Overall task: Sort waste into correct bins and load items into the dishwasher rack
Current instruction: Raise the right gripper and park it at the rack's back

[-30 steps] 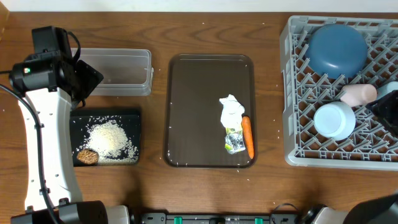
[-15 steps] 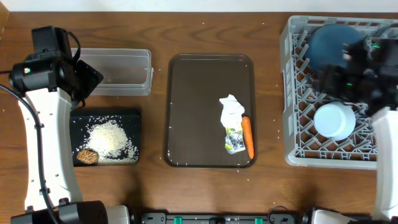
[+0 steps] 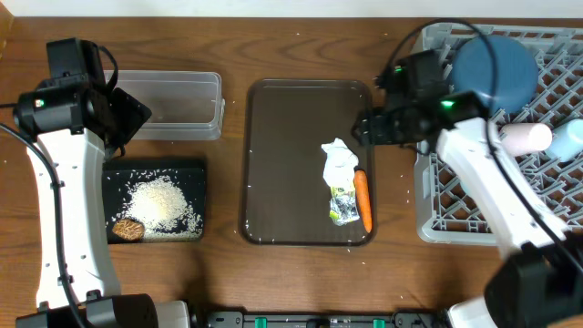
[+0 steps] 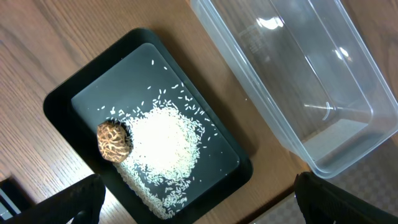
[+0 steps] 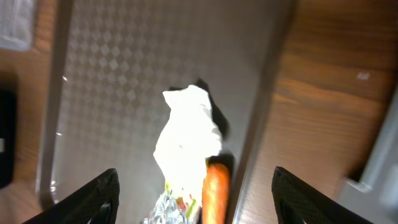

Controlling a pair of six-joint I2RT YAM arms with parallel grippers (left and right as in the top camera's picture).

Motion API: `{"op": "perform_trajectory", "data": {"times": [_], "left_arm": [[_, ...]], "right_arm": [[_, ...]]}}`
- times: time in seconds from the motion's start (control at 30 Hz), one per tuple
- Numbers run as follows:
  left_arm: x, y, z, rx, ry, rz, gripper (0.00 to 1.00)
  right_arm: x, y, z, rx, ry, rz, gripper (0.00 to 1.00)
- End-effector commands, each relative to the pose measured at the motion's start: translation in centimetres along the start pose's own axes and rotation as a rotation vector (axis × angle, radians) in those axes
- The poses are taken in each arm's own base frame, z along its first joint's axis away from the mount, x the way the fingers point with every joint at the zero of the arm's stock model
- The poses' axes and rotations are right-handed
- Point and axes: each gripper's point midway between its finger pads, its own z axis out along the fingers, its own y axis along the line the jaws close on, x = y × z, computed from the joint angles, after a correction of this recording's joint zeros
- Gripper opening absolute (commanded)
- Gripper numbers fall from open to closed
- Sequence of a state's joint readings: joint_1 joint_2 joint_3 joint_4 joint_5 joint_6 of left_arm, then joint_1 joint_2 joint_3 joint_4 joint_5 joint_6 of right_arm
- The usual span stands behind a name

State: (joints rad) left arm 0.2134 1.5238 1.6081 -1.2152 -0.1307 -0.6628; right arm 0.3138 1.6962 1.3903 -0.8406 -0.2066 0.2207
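An orange carrot (image 3: 363, 200) (image 5: 214, 193) lies beside a crumpled white wrapper (image 3: 340, 169) (image 5: 186, 134) at the right side of the brown serving tray (image 3: 291, 155). My right gripper (image 3: 362, 128) (image 5: 205, 208) hovers open above them, holding nothing. The black tray (image 3: 155, 170) (image 4: 62, 106) holds loose rice (image 3: 162, 202) (image 4: 165, 149) and a brown lump (image 3: 127, 229) (image 4: 114, 140). The clear tub (image 3: 173, 105) (image 4: 298, 81) stands behind it. My left gripper (image 3: 135, 114) (image 4: 199, 211) is open and empty, high over both bins.
The grey dishwasher rack (image 3: 428, 210) at the right holds an upturned blue dish (image 3: 496, 68), a pink cup (image 3: 526, 137) and a light-blue cup (image 3: 569, 138). My right arm crosses the rack's left edge. Stray rice grains dot the wooden table.
My right arm has swung left from the rack to above the brown tray, and its jaws have opened wider. A whitish cup in the rack is now hidden. The left arm has not moved.
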Motion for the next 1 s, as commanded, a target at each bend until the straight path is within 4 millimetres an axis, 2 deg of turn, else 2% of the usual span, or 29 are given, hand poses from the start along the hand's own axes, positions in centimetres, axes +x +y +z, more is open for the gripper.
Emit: {"op": "perform_trajectory", "data": {"times": [0.0,0.13,0.27,0.47,0.57,0.8,0.9,0.97], "left_arm": [[-0.4,0.1,-0.8,0.008,-0.024,-0.022,0.98],[-0.4,0.1,-0.8,0.008,-0.024,-0.022,0.98],[-0.4,0.1,-0.8,0.008,-0.024,-0.022,0.98],[-0.4,0.1,-0.8,0.008,-0.024,-0.023,0.98],[-0.4,0.1,-0.8,0.008,-0.024,-0.023,0.98],[-0.4,0.1,-0.8,0.008,-0.024,-0.022,0.98],[-0.4,0.1,-0.8,0.008,-0.024,-0.023,0.98],[-0.4,0.1,-0.8,0.008,-0.024,-0.023,0.98]], "right_arm": [[0.7,0.3,2.3,0.022,0.043,0.011,0.72],[1.4,-0.1,3.8,0.032,0.085,0.049,0.72],[1.4,-0.1,4.2,0.030,0.091,0.051,0.72],[0.6,-0.1,4.8,0.027,0.061,0.063,0.71],[-0.2,0.0,5.4,0.019,0.035,0.058,0.75],[-3.7,-0.2,5.0,-0.022,-0.092,0.109,0.99],[-5.9,-0.2,3.5,-0.080,-0.143,0.134,0.99],[-8.2,-0.6,1.7,-0.123,-0.195,0.150,0.99]]}}
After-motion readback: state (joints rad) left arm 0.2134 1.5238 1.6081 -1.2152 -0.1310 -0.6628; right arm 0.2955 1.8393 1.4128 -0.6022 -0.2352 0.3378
